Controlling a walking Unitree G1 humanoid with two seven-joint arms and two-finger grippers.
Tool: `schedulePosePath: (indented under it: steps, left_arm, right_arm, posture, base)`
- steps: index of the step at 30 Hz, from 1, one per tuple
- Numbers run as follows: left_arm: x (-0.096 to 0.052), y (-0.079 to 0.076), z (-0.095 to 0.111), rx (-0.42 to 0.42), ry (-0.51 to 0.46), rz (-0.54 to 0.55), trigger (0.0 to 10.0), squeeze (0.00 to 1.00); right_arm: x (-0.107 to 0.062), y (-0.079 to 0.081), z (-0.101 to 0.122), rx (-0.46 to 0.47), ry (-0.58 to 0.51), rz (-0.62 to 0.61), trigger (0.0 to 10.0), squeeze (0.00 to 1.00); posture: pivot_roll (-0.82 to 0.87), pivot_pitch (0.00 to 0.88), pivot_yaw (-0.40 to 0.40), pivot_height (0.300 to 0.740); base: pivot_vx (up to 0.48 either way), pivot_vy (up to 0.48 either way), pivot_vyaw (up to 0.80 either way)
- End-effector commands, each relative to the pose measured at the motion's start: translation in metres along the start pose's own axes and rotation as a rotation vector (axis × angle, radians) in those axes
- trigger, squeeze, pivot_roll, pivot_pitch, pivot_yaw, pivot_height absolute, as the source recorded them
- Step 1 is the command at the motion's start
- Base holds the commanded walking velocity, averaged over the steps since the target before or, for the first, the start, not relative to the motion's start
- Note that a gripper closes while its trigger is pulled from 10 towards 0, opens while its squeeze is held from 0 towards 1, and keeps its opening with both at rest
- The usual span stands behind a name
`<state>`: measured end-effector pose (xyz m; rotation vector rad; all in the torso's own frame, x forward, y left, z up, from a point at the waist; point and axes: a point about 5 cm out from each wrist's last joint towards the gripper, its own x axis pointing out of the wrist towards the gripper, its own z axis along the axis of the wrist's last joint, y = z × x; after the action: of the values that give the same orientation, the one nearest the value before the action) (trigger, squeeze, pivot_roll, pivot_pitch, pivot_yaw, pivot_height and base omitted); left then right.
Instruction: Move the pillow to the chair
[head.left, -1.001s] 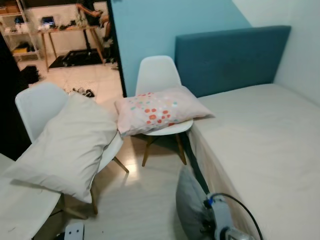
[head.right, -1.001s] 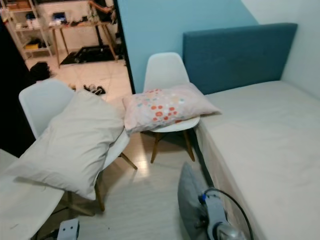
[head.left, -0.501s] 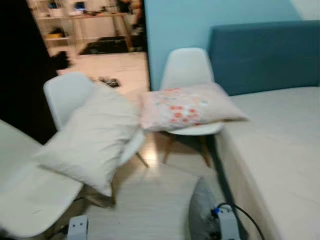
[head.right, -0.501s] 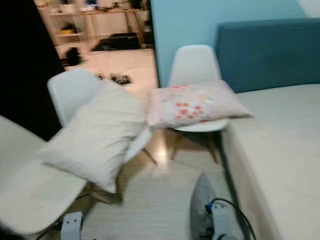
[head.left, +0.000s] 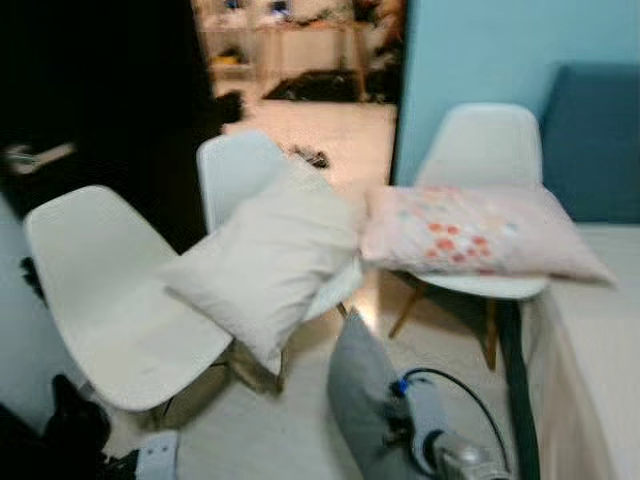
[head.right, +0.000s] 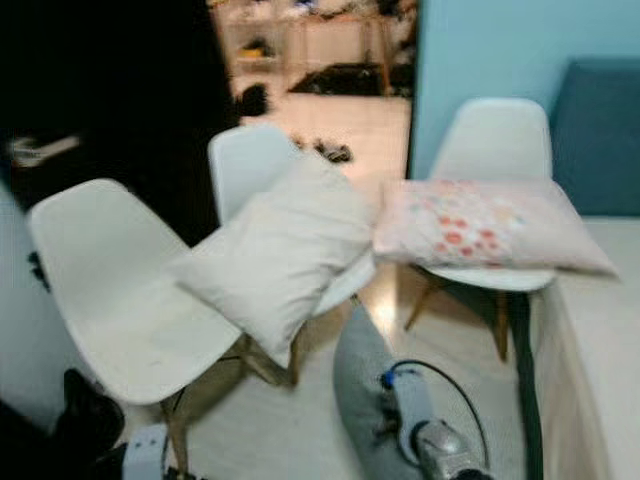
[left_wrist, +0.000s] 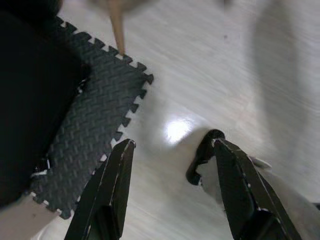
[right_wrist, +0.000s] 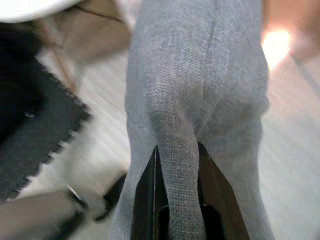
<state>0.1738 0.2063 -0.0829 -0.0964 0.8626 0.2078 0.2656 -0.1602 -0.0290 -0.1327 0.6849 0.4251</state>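
Note:
A grey pillow (head.left: 355, 400) hangs low in front of me over the floor. My right gripper (right_wrist: 176, 156) is shut on a pinched fold of the grey pillow (right_wrist: 195, 75); its silver arm (head.left: 440, 455) shows at the bottom of the head view. An empty white chair (head.left: 110, 300) stands at the left. My left gripper (left_wrist: 172, 145) is open over the pale floor with nothing between its fingers.
A middle chair (head.left: 235, 170) carries a white pillow (head.left: 265, 260). A right chair (head.left: 480, 145) carries a pink dotted pillow (head.left: 470, 230), beside the bed (head.left: 590, 350) and blue headboard (head.left: 592, 140). A black foam mat (left_wrist: 95, 135) lies by the left gripper. A dark door (head.left: 110, 90) stands behind.
The camera has swung to the left: the bed has slid out to the right and the empty chair has come into view. The grey pillow still hangs from my right gripper.

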Motion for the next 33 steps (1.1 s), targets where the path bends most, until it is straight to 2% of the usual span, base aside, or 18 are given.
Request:
schedulePosePath:
  steps: [1, 5, 6, 8, 12, 16, 21, 23, 24, 26, 27, 30, 33]
  left_arm:
    - [-0.001, 0.003, -0.004, -0.007, 0.007, 0.009, 10.0, 0.0]
    - [0.001, 0.002, 0.005, -0.051, -0.028, -0.016, 10.0, 0.0]
    - [0.001, 0.002, 0.005, -0.051, -0.028, -0.016, 10.0, 0.0]
    - [0.002, 0.0, 0.013, -0.062, -0.055, -0.043, 10.0, 0.0]
    - [0.003, -0.001, 0.016, -0.069, -0.065, -0.051, 10.0, 0.0]
    - [0.006, -0.007, 0.038, -0.058, -0.144, -0.08, 10.0, 0.0]
    - [0.007, -0.011, 0.05, -0.043, -0.195, -0.1, 10.0, 0.0]
    - [0.008, -0.017, 0.07, -0.029, -0.28, -0.13, 10.0, 0.0]
    - [0.008, -0.017, 0.07, -0.029, -0.28, -0.13, 10.0, 0.0]
    - [0.007, -0.021, 0.089, -0.027, -0.365, -0.155, 10.0, 0.0]
    - [0.007, -0.021, 0.089, -0.027, -0.365, -0.155, 10.0, 0.0]
    - [0.006, -0.025, 0.102, -0.053, -0.421, -0.169, 10.0, 0.0]
    - [0.005, -0.031, 0.112, -0.087, -0.463, -0.191, 10.0, 0.0]
  right_arm:
    - [0.003, 0.002, 0.018, -0.047, -0.073, 0.028, 10.0, 0.0]
    - [0.009, 0.013, 0.06, -0.104, -0.23, 0.135, 10.0, 0.0]
    - [0.009, 0.013, 0.06, -0.104, -0.23, 0.135, 10.0, 0.0]
    - [0.01, 0.019, 0.082, -0.122, -0.316, 0.19, 10.0, 0.0]
    - [0.01, 0.021, 0.09, -0.126, -0.35, 0.216, 10.0, 0.0]
    - [0.006, 0.032, 0.123, -0.136, -0.488, 0.332, 10.0, 0.0]
    - [0.003, 0.033, 0.134, -0.13, -0.536, 0.361, 10.0, 0.0]
    - [0.003, 0.033, 0.143, -0.155, -0.561, 0.34, 10.0, 0.0]
    - [0.003, 0.033, 0.143, -0.155, -0.561, 0.34, 10.0, 0.0]
    - [0.003, 0.03, 0.147, -0.179, -0.559, 0.279, 10.0, 0.0]
    - [0.003, 0.03, 0.147, -0.179, -0.559, 0.279, 10.0, 0.0]
    - [0.005, 0.031, 0.144, -0.229, -0.53, 0.253, 10.0, 0.0]
    - [0.005, 0.032, 0.144, -0.189, -0.537, 0.271, 10.0, 0.0]
  posture:
    - [0.12, 0.0, 0.03, 0.74]
    - [0.12, 0.0, 0.033, 0.74]
    - [0.12, 0.0, 0.033, 0.74]
    - [0.12, 0.0, 0.032, 0.74]
    - [0.12, 0.0, 0.032, 0.74]
    - [0.12, 0.0, 0.03, 0.74]
    - [0.12, 0.0, 0.029, 0.74]
    - [0.13, 0.0, 0.028, 0.74]
    - [0.13, 0.0, 0.028, 0.74]
    - [0.13, 0.0, 0.028, 0.74]
    - [0.13, 0.0, 0.028, 0.74]
    - [0.14, 0.0, 0.025, 0.74]
    - [0.14, 0.0, 0.025, 0.74]
  base:
    - [0.0, 0.0, 0.76]
    - [0.0, 0.0, 0.75]
    - [0.0, 0.0, 0.75]
    - [0.0, 0.0, 0.75]
    - [0.0, 0.0, 0.75]
    - [0.0, 0.0, 0.75]
    - [0.0, 0.0, 0.75]
    - [0.0, 0.0, 0.73]
    - [0.0, 0.0, 0.73]
    - [0.0, 0.0, 0.35]
    - [0.0, 0.0, 0.0]
    - [0.355, 0.0, 0.0]
    - [0.48, 0.0, 0.0]
